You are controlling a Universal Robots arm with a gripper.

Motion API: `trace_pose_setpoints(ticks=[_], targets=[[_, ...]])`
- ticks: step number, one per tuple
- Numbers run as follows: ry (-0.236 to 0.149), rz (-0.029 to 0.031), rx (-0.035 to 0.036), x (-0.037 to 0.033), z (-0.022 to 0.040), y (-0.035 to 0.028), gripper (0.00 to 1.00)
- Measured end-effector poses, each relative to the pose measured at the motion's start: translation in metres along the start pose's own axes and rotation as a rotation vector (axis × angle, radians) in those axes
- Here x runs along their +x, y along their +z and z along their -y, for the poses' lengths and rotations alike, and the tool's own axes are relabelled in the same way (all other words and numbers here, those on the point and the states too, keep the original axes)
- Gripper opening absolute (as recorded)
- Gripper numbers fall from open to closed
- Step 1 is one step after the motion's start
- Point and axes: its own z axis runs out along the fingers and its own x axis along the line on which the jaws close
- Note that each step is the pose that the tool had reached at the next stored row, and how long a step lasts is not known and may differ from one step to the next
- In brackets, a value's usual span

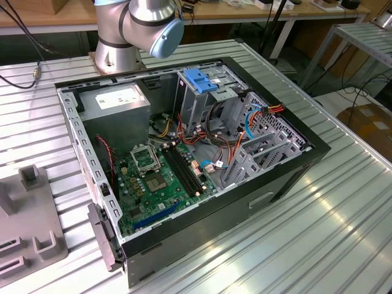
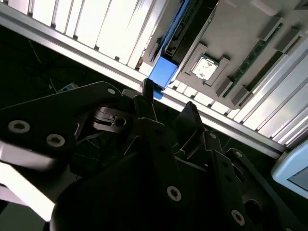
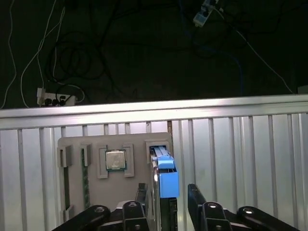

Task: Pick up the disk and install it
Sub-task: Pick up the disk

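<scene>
**If the hand shuts off-centre, the disk could bind in its slot**

Since nothing is gripped, the risks lie in the closing and the lift. The slatted metal surface (image 1: 343,202) carries the open computer case (image 1: 288,177) and, apart from it, the grey fixture tray (image 3: 139,144), which lies just beyond the fingertips of the hand (image 3: 166,187). Inside the case, loose cables (image 1: 226,141) crowd beside the drive cage (image 1: 211,101). A disk carried in at a tilt could snag on them.

The disk (image 3: 166,168) stands on edge in a slot of the tray, with its blue carrier end between the two fingers (image 3: 194,195). The hand is part open, with a gap on each side of the disk, and touches nothing I can make out.

In the second wrist view the blue end seems nearer one finger than the other. That finger would likely land first and push the disk sideways, wedging it against the slot wall. A pull would then drag the whole tray along. A grip on the plastic frame alone may also flex and slip.

Just beside the hand, a processor chip (image 3: 115,160) and a memory stick (image 3: 85,173) sit in neighbouring pockets, and a jolted tray could shake them loose.
</scene>
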Motion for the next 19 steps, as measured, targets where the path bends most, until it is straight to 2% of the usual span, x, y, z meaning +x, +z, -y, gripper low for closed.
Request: trace_pose_setpoints(ticks=[2, 3, 5, 11, 19], targets=[[-0.001, -0.001, 0.0046, 0.0, 0.0004, 0.0017, 0.47], [0.0, -0.0013, 0.0056, 0.0, 0.0008, 0.0028, 0.53], [0.0, -0.0016, 0.0062, 0.0, 0.0022, 0.006, 0.53], [-0.001, -0.0017, 0.0063, 0.0003, 0.0032, 0.0217, 0.53], [-0.001, -0.0016, 0.0063, -0.0001, 0.0036, 0.0389, 0.53]])
